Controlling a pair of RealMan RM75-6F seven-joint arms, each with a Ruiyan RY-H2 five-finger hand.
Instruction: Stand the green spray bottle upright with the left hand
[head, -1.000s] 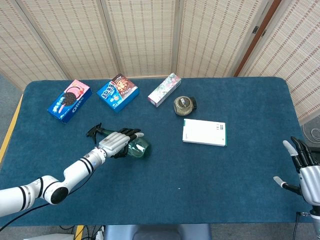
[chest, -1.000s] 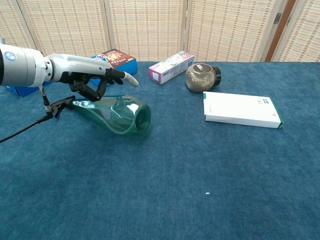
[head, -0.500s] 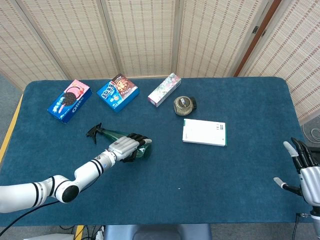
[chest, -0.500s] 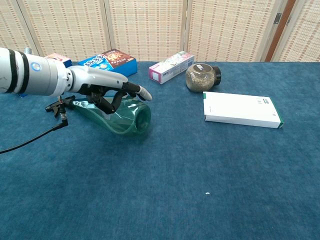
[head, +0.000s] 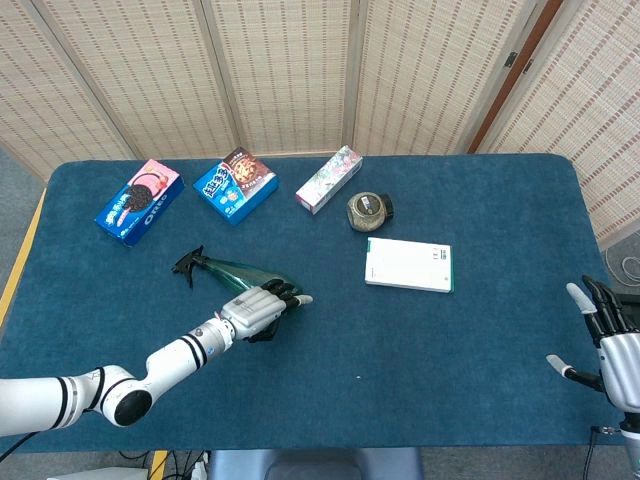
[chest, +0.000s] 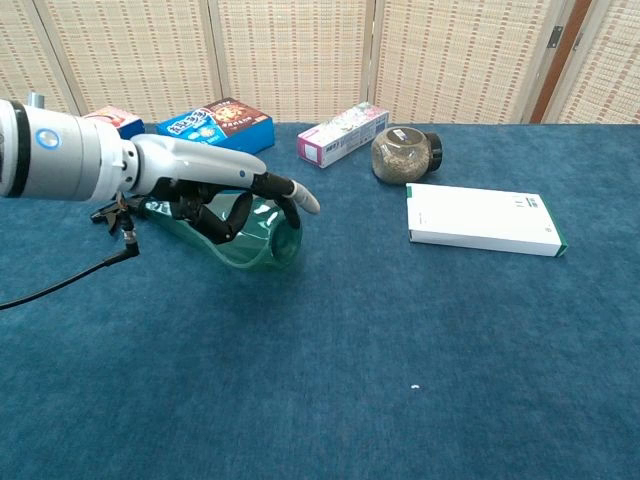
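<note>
Green spray bottle (chest: 235, 232) lies on its side toward the surface's (head: 330, 340) left edge. I have my left hand (head: 262, 308) over its wide end, fingers (chest: 290, 195) half-curled above it. My right hand (head: 610, 345) hangs spread, empty, off the right edge.

The robot's left arm (chest: 60, 163) was a smooth white tube with black ring bands and a small blue round mark, ending in a silver-grey left robot hand (chest: 222, 190) with black fingers, while the right robot hand (head: 610, 345) was silver with pale-tipped fingers.
</note>
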